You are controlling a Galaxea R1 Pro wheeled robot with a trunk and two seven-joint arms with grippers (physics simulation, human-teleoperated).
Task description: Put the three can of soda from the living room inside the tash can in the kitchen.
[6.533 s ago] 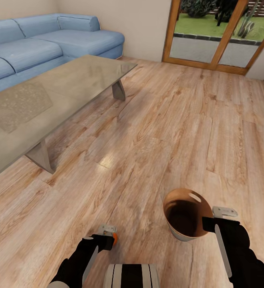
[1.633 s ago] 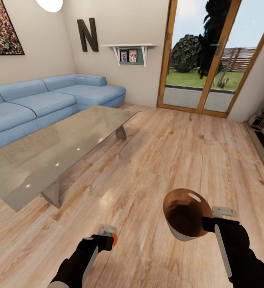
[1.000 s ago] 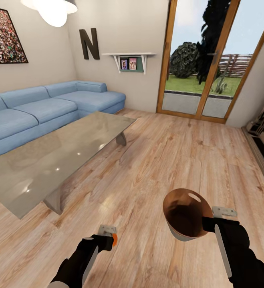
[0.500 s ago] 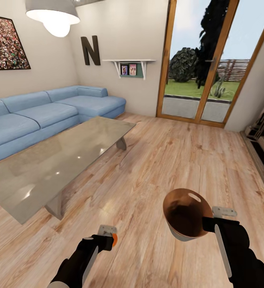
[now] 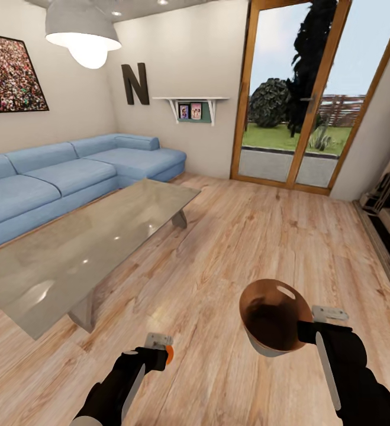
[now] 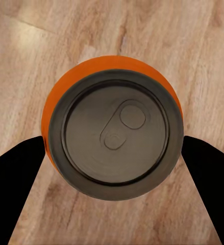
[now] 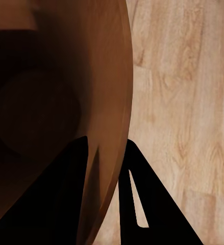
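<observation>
Your inventory:
- floor [image 5: 260, 236]: light wood planks, faint sheen
- low table [image 5: 82, 248]: glossy glass top
- sofa [image 5: 70, 177]: matt blue cloth
- soda can [image 6: 114, 127]: smooth orange wall, dull grey metal end
- trash can [image 5: 274, 319]: glossy copper-brown inside

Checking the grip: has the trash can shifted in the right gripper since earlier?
No. The trash can sits the same against the right gripper; only the camera tilted up.

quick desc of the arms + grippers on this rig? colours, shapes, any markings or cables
Both arms are bulky matte black shells, each with a pale grey stripe along the forearm. The left gripper and right gripper end in light grey, squarish metal parts. In the wrist views the fingers appear as plain black tapering wedges. No cables, logos or lettering visible.
</observation>
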